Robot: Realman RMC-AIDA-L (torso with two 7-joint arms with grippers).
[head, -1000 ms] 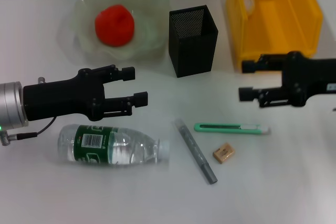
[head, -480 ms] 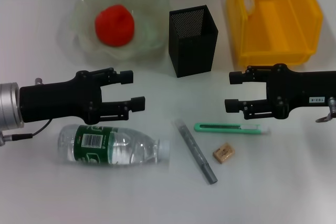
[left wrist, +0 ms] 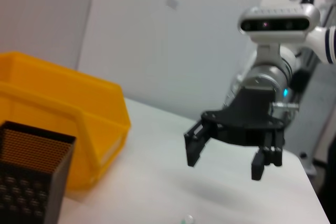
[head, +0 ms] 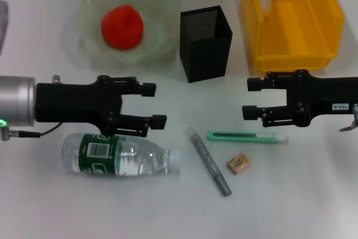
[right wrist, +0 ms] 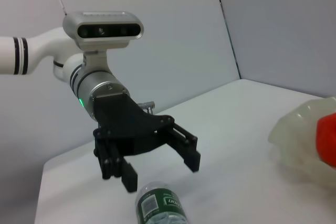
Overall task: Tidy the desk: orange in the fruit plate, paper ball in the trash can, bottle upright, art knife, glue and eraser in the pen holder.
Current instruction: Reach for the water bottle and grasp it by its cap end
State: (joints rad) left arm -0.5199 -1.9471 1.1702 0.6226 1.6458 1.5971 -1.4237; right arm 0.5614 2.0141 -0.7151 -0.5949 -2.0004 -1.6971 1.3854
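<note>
While bin wall half hides paper ball (head: 264,5), left gripper (head: 154,105) and right gripper (head: 250,98) fingers apart.

orange (head: 121,25) sitting in fruit plate (head: 84,12) | bottle (head: 119,154) lying sideways | glue (head: 208,161), art knife (head: 246,136), eraser (head: 238,163) lying before pen holder (head: 205,43)

The red-orange orange (head: 122,26) is sitting in the translucent pale green fruit plate (head: 159,4). The black mesh pen holder (head: 205,43) is standing by the bright yellow trash can (head: 291,20). The green-labelled clear bottle (head: 120,154), grey glue (head: 208,160), mint-green art knife (head: 247,136) and tan eraser (head: 238,163) are lying on the white worktop (head: 291,194).
</note>
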